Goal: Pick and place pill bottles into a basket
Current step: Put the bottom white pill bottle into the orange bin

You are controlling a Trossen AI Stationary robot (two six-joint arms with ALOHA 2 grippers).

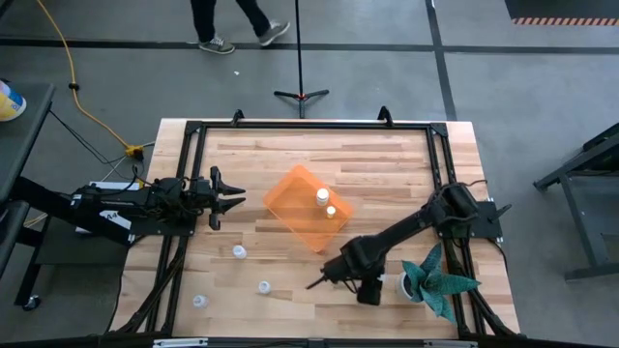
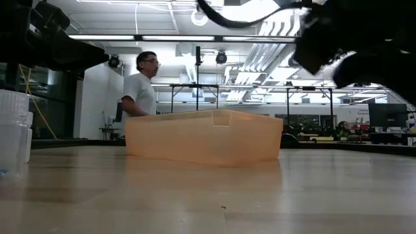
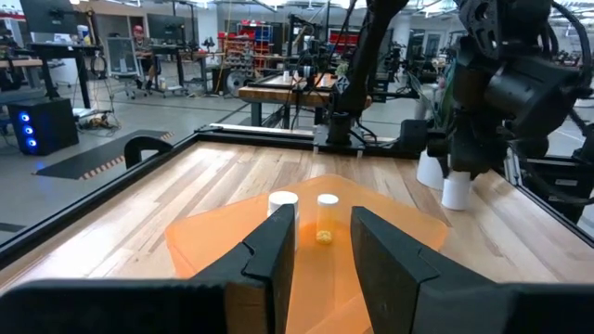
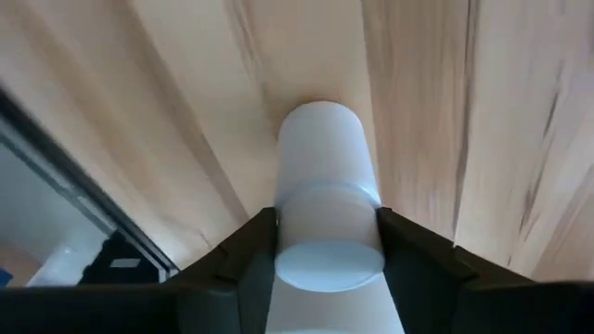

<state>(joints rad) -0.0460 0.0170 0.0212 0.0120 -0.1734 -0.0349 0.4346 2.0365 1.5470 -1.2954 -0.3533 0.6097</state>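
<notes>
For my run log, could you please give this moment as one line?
right tool shut on pill bottle | left tool open, beside basket

teal plant: lower right | yellow cable: upper left floor | person's legs: top edge | stand base: top centre

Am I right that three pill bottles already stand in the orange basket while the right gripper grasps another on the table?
Not quite: the high view shows two pill bottles in the basket, not three. The right gripper does grasp another bottle.
</notes>
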